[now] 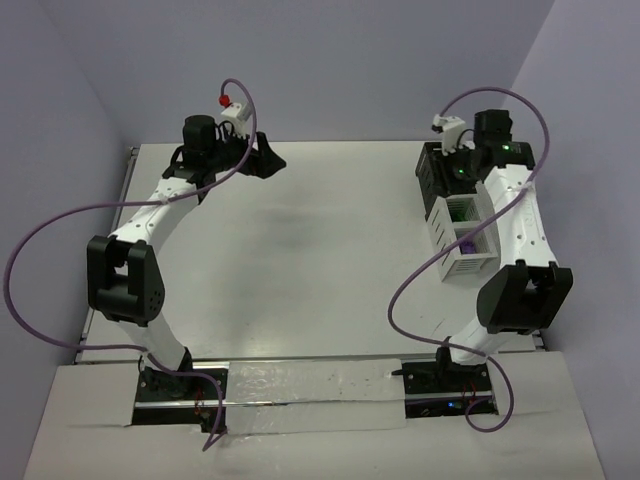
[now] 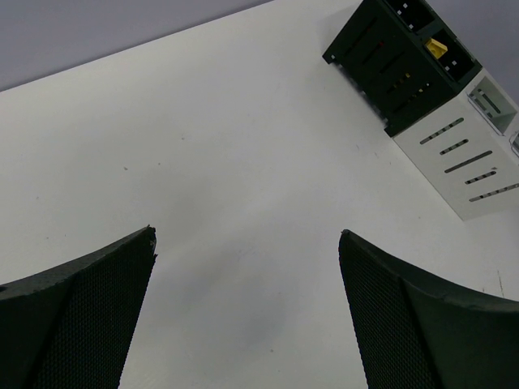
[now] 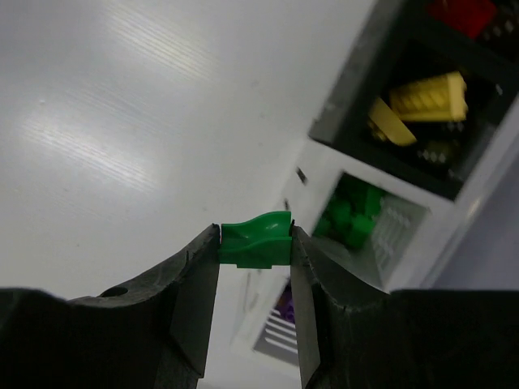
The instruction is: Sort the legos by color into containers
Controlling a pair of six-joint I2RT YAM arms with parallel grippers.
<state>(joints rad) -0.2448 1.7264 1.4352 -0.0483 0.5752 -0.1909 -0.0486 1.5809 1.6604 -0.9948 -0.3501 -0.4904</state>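
Two black fingers [image 3: 195, 292] of the right gripper [image 3: 255, 247] are clenched on a green lego [image 3: 258, 239], pinching it by its two side faces at the very tips. The piece is small and glossy, a flat block below with a top that curves up toward one side. It fills the narrow gap between the tips and is held in the air near the right edge of the table [image 1: 320, 250], just beside the rack [image 1: 465, 265]; how high above the surface it hangs I cannot tell.

The rack lies along that right edge, its white part toward the near side and its black slatted section [image 1: 432, 170] toward the far right corner. Going from near to far, the first white compartment in view holds a purple piece [image 3: 285, 306], mostly hidden behind a finger. The next white compartment holds several green pieces [image 3: 353, 215] heaped together. Beyond it, the first black compartment holds yellow pieces [image 3: 422, 101], one of them ridged along its top. In the farthest compartment a red piece [image 3: 461, 14] shows at the picture's edge.

Across the table, the left gripper [image 2: 247, 243] stands wide open above bare surface near the far left corner, its tips well apart and gripping nothing.
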